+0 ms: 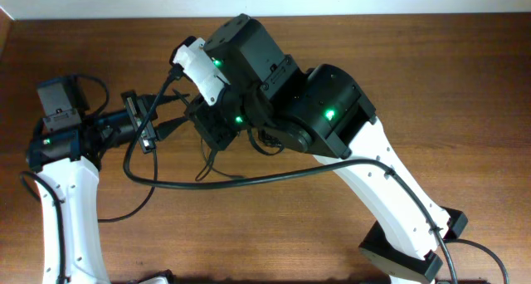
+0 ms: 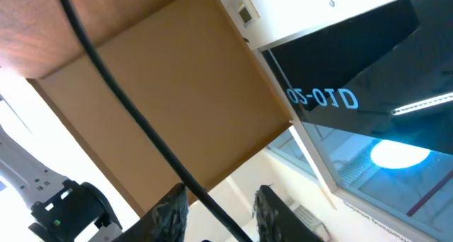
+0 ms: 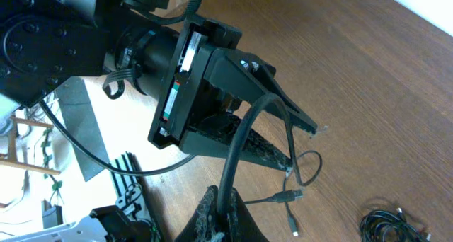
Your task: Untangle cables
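Evidently, the untangling is only partly done. One cord (image 3: 244, 132) is seen lifted off the surface (image 3: 368, 72), strung between the two arms where they meet left of centre in the overhead view. The right claw (image 3: 219, 214) is closed on this cord, which is pinched between its fingers at the bottom of the right wrist view. From there the cord is carried up, over the tapered fingers of the left claw (image 2: 221, 203), and down into a small loop, with its plug ends (image 3: 291, 195) hanging loose below.

The left claw is shown open: its fingers stand apart in the left wrist view, and a black line (image 2: 145, 134) is passed between them without being clamped. Whether that line is the same cord cannot be told with certainty.

A further bunch of cables (image 3: 391, 225) is left lying on the surface, well apart from the lifted cord, at the lower right corner of the right wrist view. Whether it is knotted or merely looped cannot be made out. It is judged that one cord has been largely freed, while the rest has yet to be separated and laid out.
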{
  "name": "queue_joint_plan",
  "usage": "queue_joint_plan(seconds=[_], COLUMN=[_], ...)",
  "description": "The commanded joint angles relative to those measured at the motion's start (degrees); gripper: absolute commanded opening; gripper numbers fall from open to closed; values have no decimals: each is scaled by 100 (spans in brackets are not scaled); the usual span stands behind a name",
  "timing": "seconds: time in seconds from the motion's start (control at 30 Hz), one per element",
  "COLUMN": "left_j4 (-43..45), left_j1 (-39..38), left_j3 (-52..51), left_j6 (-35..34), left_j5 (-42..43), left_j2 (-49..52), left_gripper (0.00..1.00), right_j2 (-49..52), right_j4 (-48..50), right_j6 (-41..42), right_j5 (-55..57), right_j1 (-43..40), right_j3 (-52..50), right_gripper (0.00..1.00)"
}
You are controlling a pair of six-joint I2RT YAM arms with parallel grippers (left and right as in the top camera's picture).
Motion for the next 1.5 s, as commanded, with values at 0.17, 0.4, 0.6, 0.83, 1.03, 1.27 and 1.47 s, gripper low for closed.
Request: queue_joint_plan(seconds=[0.17, 0.4, 0.6, 0.83, 1.03, 1.27, 1.47], left_j4=[15, 37, 35, 144, 656, 192, 1241], left_j1=[-17, -17, -17, -17, -39, -525, -883], left_j3=[52, 52, 52, 55, 758, 3423, 3652], left_j6=[-37, -33, 544, 2579, 5348, 6323, 6319], left_j5=[313, -33, -1047, -3407, -3185, -4666, -5641], left_j2=[-2, -2, -2, -2, -4, -2, 203], left_gripper=[19, 0, 0, 0, 0, 0, 0], right_j2=[59, 59, 46, 46, 48, 52, 52], right_j4=[-63, -166, -269, -1167, -1707, -1707, -1661], right_j6=[42, 42, 39, 909, 938, 940, 942], right_j5=[-232, -223, 341, 1182, 1049, 1060, 1038], right_j1=[0, -2, -13, -988, -2081, -2406, -2409], right_j3=[39, 39, 42, 39, -37, -433, -1032], right_gripper=[4, 4, 4, 92, 99, 99, 99])
